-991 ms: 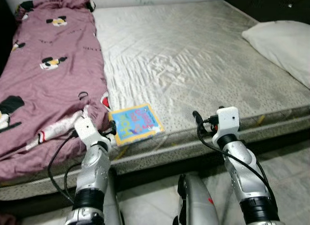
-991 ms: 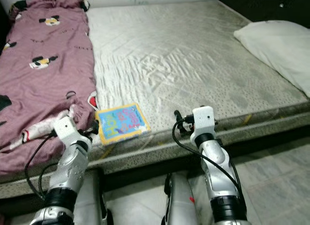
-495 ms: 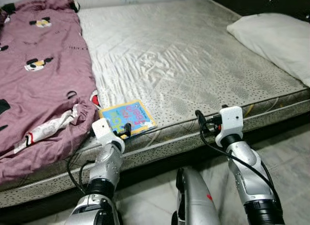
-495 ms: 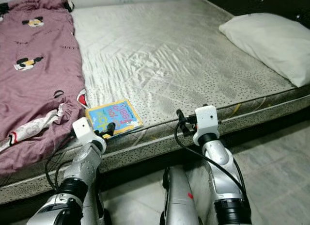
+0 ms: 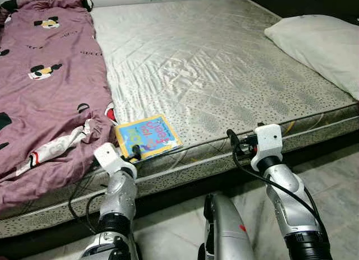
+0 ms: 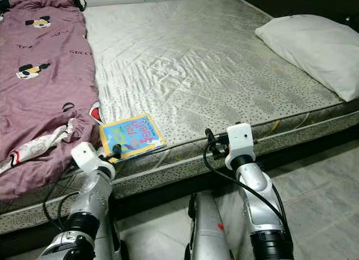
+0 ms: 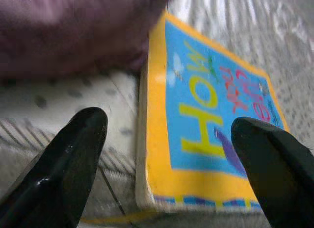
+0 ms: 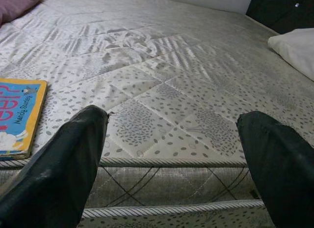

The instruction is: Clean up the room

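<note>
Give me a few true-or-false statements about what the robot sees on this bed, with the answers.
1. The book lies near the mattress edge. True.
2. The left gripper is shut on the book. False: its fingers are open, one either side of the book's corner.
3. A white pillow lies at the robot's right. True.
4. The purple blanket covers the book completely. False: the book lies beside it, cover showing.
5. The right gripper holds the pillow. False: it is open, holding nothing.

White pillow (image 5: 320, 47) on the bare mattress (image 5: 213, 64), tiled floor (image 5: 331, 176) below
</note>
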You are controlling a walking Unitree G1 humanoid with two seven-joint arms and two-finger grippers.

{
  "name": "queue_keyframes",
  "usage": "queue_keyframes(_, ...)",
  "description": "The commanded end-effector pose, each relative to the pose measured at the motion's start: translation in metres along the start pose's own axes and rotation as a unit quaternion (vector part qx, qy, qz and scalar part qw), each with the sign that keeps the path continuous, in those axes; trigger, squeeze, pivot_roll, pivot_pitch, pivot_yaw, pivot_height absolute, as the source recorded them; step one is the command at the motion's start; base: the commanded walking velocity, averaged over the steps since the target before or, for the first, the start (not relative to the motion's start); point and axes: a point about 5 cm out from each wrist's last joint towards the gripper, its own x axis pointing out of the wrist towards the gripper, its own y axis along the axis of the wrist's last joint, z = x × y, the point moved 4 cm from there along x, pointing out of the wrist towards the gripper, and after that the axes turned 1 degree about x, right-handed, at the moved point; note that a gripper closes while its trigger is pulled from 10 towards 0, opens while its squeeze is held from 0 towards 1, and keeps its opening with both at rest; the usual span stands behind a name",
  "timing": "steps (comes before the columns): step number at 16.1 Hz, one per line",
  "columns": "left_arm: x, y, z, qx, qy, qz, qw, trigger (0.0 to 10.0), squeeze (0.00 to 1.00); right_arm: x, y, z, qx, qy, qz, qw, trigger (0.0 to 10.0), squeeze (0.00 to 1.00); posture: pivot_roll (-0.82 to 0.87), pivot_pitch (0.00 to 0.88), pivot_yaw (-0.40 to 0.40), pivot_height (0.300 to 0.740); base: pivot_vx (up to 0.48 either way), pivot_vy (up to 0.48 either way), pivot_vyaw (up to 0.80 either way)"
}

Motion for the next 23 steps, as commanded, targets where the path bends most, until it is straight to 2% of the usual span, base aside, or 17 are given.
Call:
queue_keyframes(1,0.002,0.005,-0.009,0.000,0.015,0.009,1.000,10.0,0.00,0.000,0.006,0.000,-0.006,0.001,0.007,1.000,10.0,0.00,-0.19,0.000,-0.037,0.538,0.000,0.000,0.00)
queue_keyframes(2,0.004,0.001,-0.016,0.003,0.023,-0.007,1.000,10.0,0.00,0.001,0.007,0.001,-0.006,-0.001,0.007,1.000,10.0,0.00,-0.19,0.000,-0.035,0.538,0.000,0.000,0.00)
queue_keyframes(3,0.008,-0.011,-0.023,-0.027,0.029,-0.057,0.998,10.0,0.00,0.000,0.011,0.004,-0.008,-0.005,0.012,1.000,10.0,0.00,-0.21,0.000,-0.034,0.538,0.000,0.000,0.00)
queue_keyframes(4,0.011,-0.015,-0.023,-0.037,0.018,-0.081,0.996,10.0,0.00,-0.001,0.016,0.006,-0.007,-0.005,0.017,1.000,10.0,0.00,-0.22,0.000,-0.034,0.538,0.000,0.000,0.00)
queue_keyframes(6,0.013,-0.014,-0.022,-0.041,0.011,-0.089,0.995,10.0,0.00,-0.005,0.022,0.004,0.004,0.016,0.020,1.000,10.0,0.00,-0.22,0.000,-0.035,0.538,0.000,0.000,0.00)
queue_keyframes(8,0.015,-0.013,-0.022,-0.037,0.007,-0.101,0.994,10.0,0.00,-0.017,0.028,-0.012,0.021,0.088,0.018,0.996,10.0,0.00,-0.23,0.001,-0.037,0.538,0.000,0.000,0.00)
queue_keyframes(10,0.017,-0.015,-0.017,-0.036,-0.019,-0.120,0.992,10.0,0.00,-0.024,0.029,-0.012,0.008,0.099,0.017,0.995,10.0,0.00,-0.23,0.000,-0.039,0.538,0.000,0.000,0.00)
queue_keyframes(14,0.019,-0.014,-0.004,-0.030,-0.070,-0.144,0.987,10.0,0.00,-0.021,0.035,-0.008,0.009,0.079,0.021,0.997,10.0,0.00,-0.25,0.000,-0.027,0.538,0.000,0.000,0.00)
queue_keyframes(17,0.019,-0.013,0.022,-0.008,-0.130,-0.159,0.979,10.0,0.00,-0.022,0.037,-0.010,0.012,0.076,0.024,0.997,10.0,0.00,-0.25,0.000,-0.021,0.538,0.000,0.000,0.00)
queue_keyframes(18,0.017,-0.019,0.027,0.007,-0.144,-0.176,0.974,10.0,0.00,-0.024,0.037,-0.012,0.016,0.082,0.023,0.996,10.0,0.00,-0.25,0.000,-0.018,0.538,0.000,0.000,0.00)
queue_keyframes(19,0.015,-0.023,0.026,0.013,-0.142,-0.185,0.972,10.0,0.00,-0.024,0.038,-0.013,0.016,0.085,0.024,0.996,10.0,0.00,-0.25,0.000,-0.018,0.538,0.000,0.000,0.00)
queue_keyframes(20,0.015,-0.026,0.022,0.014,-0.134,-0.190,0.973,5.8,0.00,-0.024,0.039,-0.014,0.014,0.087,0.025,0.996,10.0,0.00,-0.25,0.000,-0.018,0.538,0.000,0.000,0.00)
queue_keyframes(21,0.014,-0.029,0.020,0.011,-0.132,-0.195,0.972,0.0,0.00,-0.024,0.038,-0.012,0.011,0.085,0.022,0.996,10.0,0.00,-0.25,0.000,-0.017,0.538,0.000,0.000,0.00)
queue_keyframes(23,0.013,-0.029,0.013,0.003,-0.126,-0.199,0.972,0.0,0.00,-0.023,0.037,-0.010,0.008,0.080,0.020,0.997,10.0,0.00,-0.25,0.000,-0.017,0.538,0.000,0.000,0.00)
